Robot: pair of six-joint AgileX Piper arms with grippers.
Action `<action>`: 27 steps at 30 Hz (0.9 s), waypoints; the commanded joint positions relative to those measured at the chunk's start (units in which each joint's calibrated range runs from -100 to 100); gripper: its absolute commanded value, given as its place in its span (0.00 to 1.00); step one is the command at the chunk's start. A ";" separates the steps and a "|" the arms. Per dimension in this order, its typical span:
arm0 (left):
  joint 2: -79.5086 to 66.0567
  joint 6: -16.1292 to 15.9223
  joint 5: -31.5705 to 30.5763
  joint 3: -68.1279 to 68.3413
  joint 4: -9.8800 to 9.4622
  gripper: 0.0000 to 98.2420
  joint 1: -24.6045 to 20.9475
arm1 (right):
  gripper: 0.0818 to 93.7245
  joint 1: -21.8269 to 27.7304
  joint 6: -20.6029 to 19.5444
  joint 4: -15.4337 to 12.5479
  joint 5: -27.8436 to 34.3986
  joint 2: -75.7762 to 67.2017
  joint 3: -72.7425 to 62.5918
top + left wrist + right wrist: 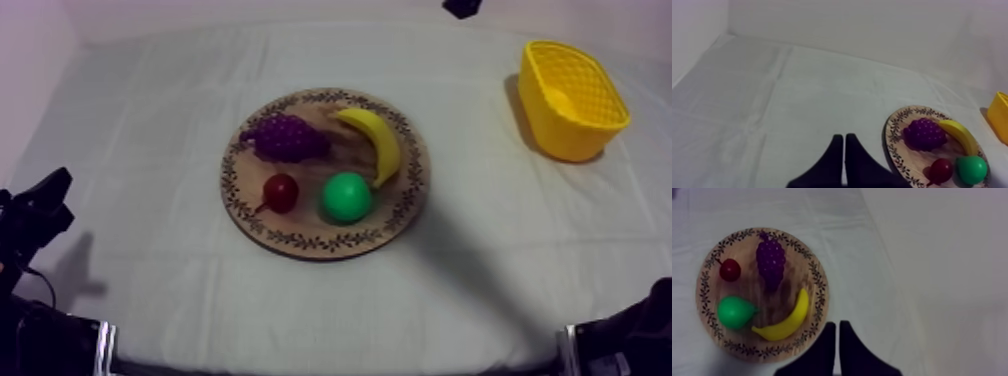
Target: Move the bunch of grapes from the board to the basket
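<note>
The purple bunch of grapes [285,137] lies on the far left part of the round wooden board [400,215], beside the banana [377,142]. The yellow basket [570,98] stands at the far right of the table and holds no fruit. My left gripper [55,185] rests low at the left, well away from the board; its fingers lie together as a narrow wedge [843,139], shut on nothing. My right gripper [837,325] is shut too and hovers above the cloth next to the board's banana side, with the grapes [770,258] farther off.
A small red fruit [281,192] and a green pear [346,197] lie on the near half of the board. A black part of the robot [461,8] shows at the far edge. Bare cloth lies between the board and the basket.
</note>
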 commanded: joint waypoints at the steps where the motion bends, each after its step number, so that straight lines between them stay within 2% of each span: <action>1: 0.00 -0.01 0.01 -0.03 0.02 0.00 -0.03 | 0.00 -0.54 0.56 -0.01 1.19 3.26 -2.91; 17: 0.00 -0.01 0.01 -0.03 0.02 0.00 -0.03 | 0.00 -4.52 2.09 -0.29 11.72 24.04 -21.69; 27: 0.00 -0.01 0.01 -0.03 0.02 0.00 -0.03 | 0.00 -4.99 0.37 -1.42 17.30 33.89 -31.28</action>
